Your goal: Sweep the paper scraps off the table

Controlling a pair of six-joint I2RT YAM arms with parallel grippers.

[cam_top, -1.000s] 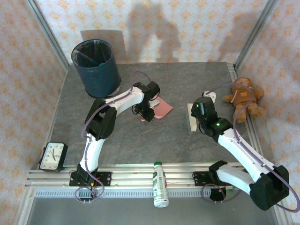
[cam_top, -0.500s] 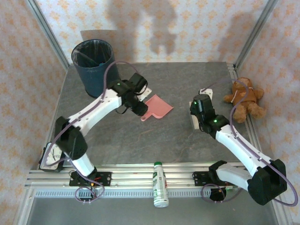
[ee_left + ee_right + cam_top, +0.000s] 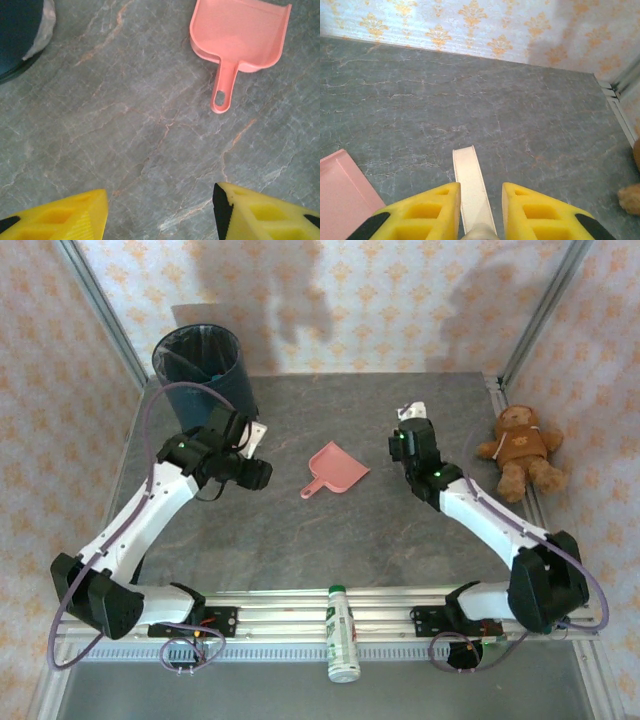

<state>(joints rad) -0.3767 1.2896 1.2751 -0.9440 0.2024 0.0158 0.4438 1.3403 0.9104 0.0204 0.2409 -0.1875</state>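
On table (image 3: 330, 530), one dustpan (image 3: 338, 467), left fingers (image 3: 65, 215) spread empty, right fingers (image 3: 420, 215) pinching white tool (image 3: 470, 185)

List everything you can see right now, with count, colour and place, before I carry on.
bin: one, dark blue, far left corner of the table
dustpan: one, pink, mid-table, lying flat, handle toward the near left
teddy bear: one, brown, at the table's right edge
bottle: one, white with green cap, lying across the near rails
white strip: one, white, between the right gripper's fingers
table: one, dark grey, stone pattern
left gripper: one, yellow fingers, open over bare table between bin and dustpan
right gripper: one, yellow fingers, shut on the white strip, right of the dustpan
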